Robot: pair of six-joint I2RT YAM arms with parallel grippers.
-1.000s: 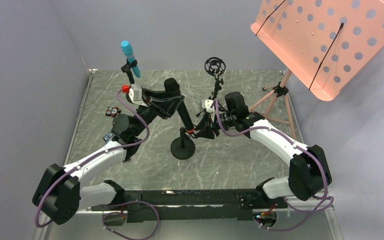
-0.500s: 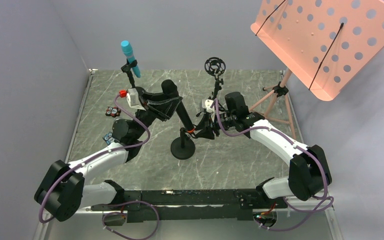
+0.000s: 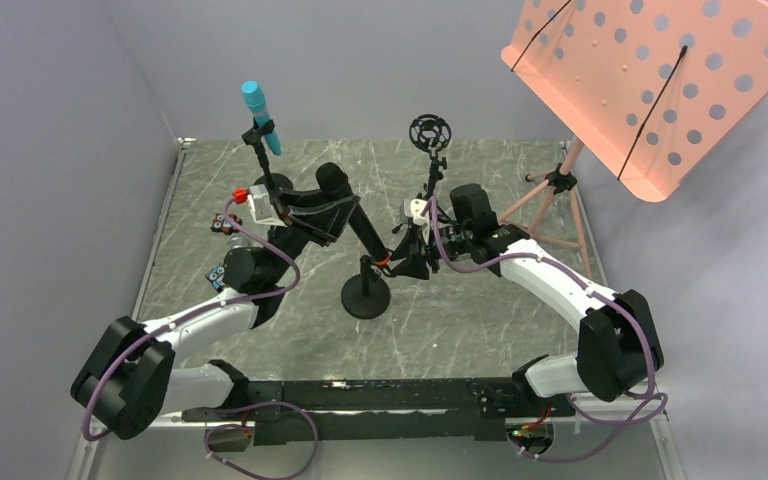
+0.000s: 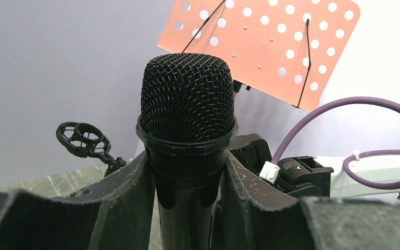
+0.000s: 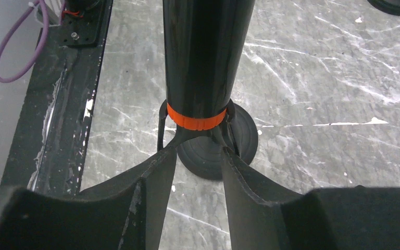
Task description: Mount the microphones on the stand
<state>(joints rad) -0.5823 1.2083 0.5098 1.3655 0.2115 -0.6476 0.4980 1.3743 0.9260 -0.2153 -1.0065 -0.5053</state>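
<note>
Clamping black microphone (image 4: pixel 187 99) just under its mesh head, left gripper (image 4: pixel 186 159) holds it tilted | orange-ringed end sits over desk stand (image 3: pixel 365 298) | right gripper (image 5: pixel 195 151) fingers flank that end, grip unclear | turquoise microphone (image 3: pixel 260 115) clipped on rear stand (image 3: pixel 258 150)

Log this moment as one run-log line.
left gripper: shut on mesh-head mic | right gripper: at orange-capped mic end, grip unclear | turquoise mic: clipped on stand

Nothing is showing that can be read. The black microphone (image 4: pixel 187 99), the turquoise microphone (image 3: pixel 262 120) and the pink music stand (image 3: pixel 650 80) with its round holes are not carrying any letters, numbers or signs that can be made out.
</note>
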